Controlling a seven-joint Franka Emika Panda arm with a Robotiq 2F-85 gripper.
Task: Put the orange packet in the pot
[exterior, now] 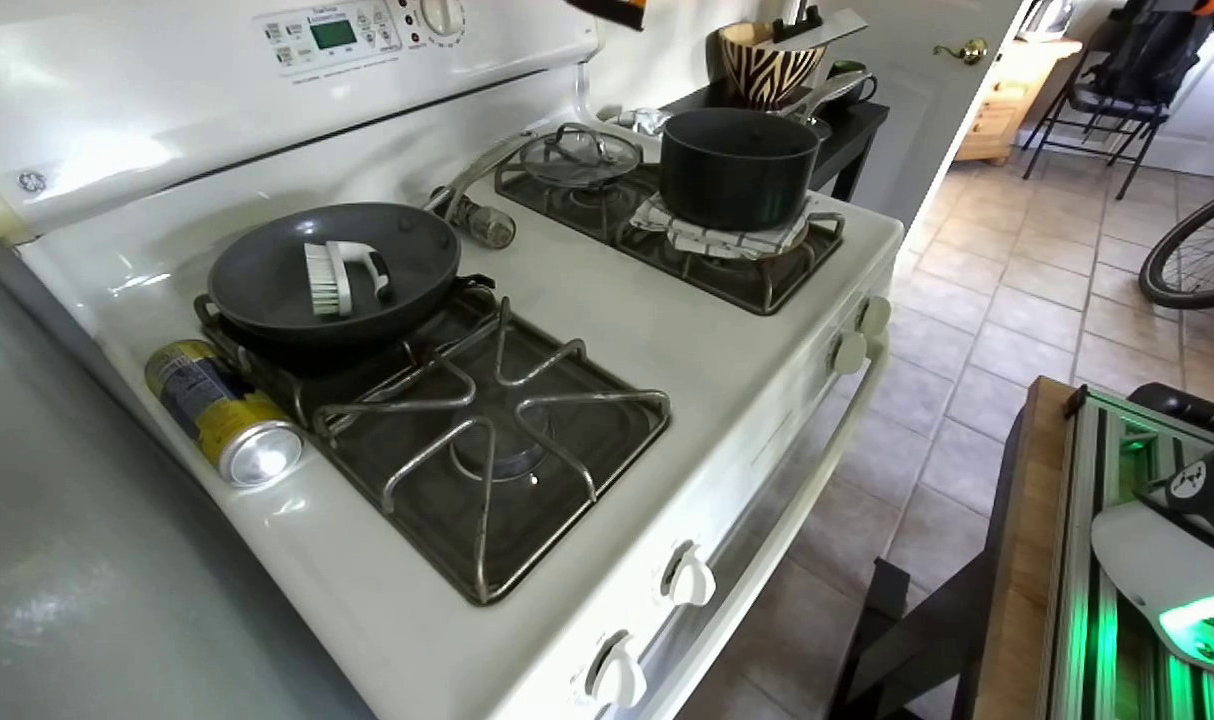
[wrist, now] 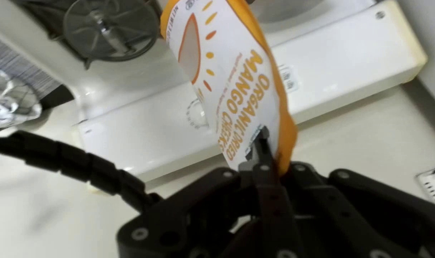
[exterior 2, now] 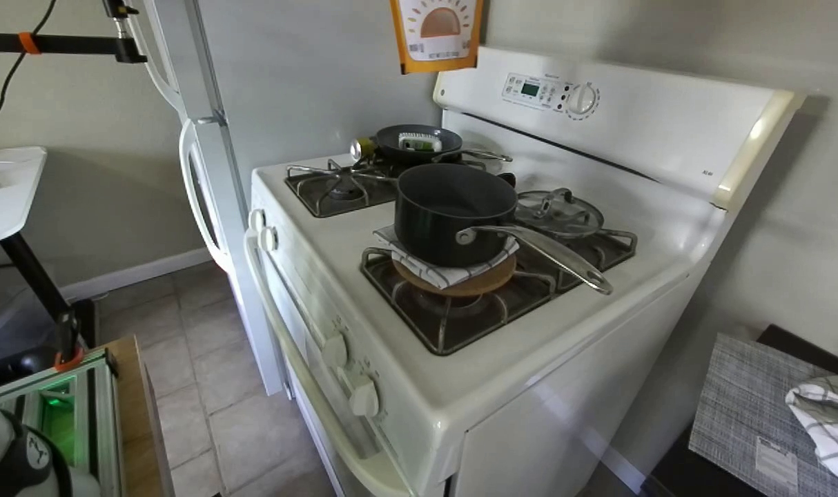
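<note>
The orange packet (wrist: 235, 82) is held up by the gripper (wrist: 273, 152), hanging upright well above the stove (exterior: 557, 290), so it's outside the pot (exterior 2: 453, 228). It's a flat bag, bright orange round the edges with a big white front, bowed a bit in the wrist view, and a half-sun with orange and yellow rays is printed on it. "ORGANIC DRIED MANGO CHEEKS" can be read pretty easily, but not the small print toward the lower end; the dark label by the fingertips is partly covered and can't be made out. As for the gripper, it's pinched onto the bag's upper end, one finger laid across the front, the other hidden behind. Below it, the black pot is set on a checked cloth (exterior 2: 450, 276) over a round wooden board (exterior 2: 488, 281). Down there too, a glass lid (exterior 2: 567, 217) and a frying pan (exterior: 267, 260) with a brush (exterior: 337, 280) inside can be seen.
</note>
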